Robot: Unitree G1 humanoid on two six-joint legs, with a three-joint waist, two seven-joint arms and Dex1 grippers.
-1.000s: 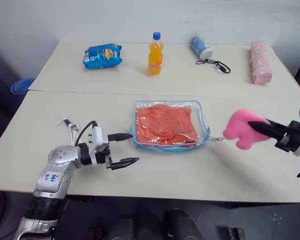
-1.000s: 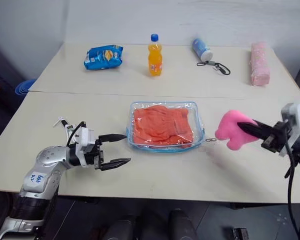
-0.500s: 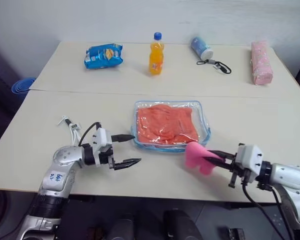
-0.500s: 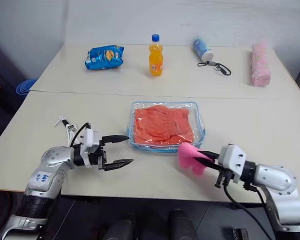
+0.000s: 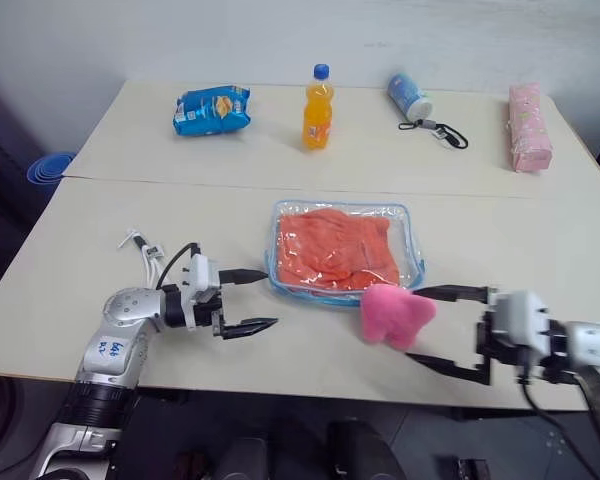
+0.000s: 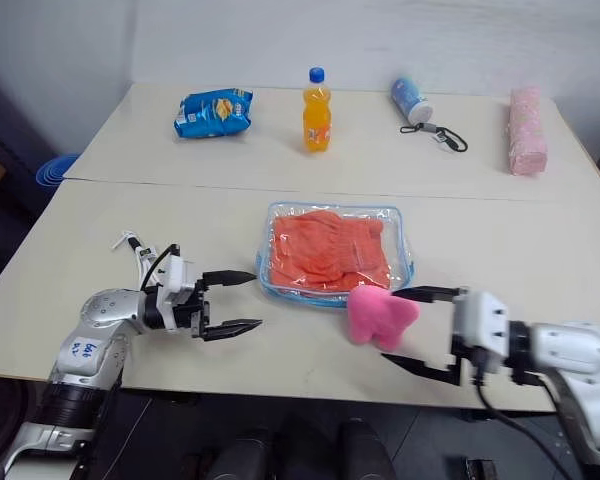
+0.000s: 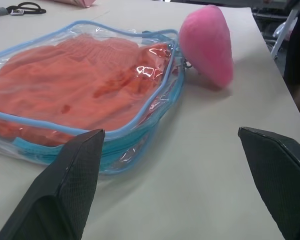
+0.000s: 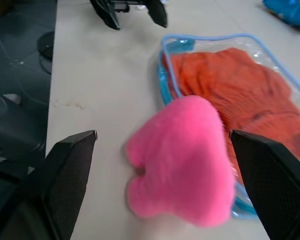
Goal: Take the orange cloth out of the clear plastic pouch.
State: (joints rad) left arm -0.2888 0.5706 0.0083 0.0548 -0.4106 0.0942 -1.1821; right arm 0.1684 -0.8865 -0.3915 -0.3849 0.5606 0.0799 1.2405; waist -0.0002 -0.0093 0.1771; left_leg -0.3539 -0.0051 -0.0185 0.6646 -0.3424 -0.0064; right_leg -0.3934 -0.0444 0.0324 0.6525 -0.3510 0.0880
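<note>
- The table (image 5: 540, 250) carries everything you need; both arms reach in from its near edge, one on each side of the pouch.
- The clear plastic pouch (image 5: 412, 250) lies flat just past your left gripper (image 5: 250, 298), which points at its near end, and beyond and to the side of your right gripper (image 5: 442, 328). Its light-blue trim runs round the edge. I judge the plastic slick and floppy, so it will slide on the table unless one claw pins it.
- The orange cloth (image 5: 335, 248) sits inside the pouch, folded and filling most of it. It looks soft, light and loose: it should bunch and drag when pulled, not lift as one piece. Take a raised fold near the opening, not the flat middle.
- The pink plush toy (image 5: 395, 315) rests on the table against the pouch's near corner, directly ahead of your right claw and between its two black fingers without being pinched. It is not the task's thing, and it crowds that corner.
- Your right claw stands wide apart, holding nothing.
- Your left claw is also spread wide and empty, its upper finger (image 5: 248, 273) close to the pouch's blue edge, apart from it as far as I can tell.
- I cannot make out the zipper pull, so look for the opening along the trim before you commit.
</note>
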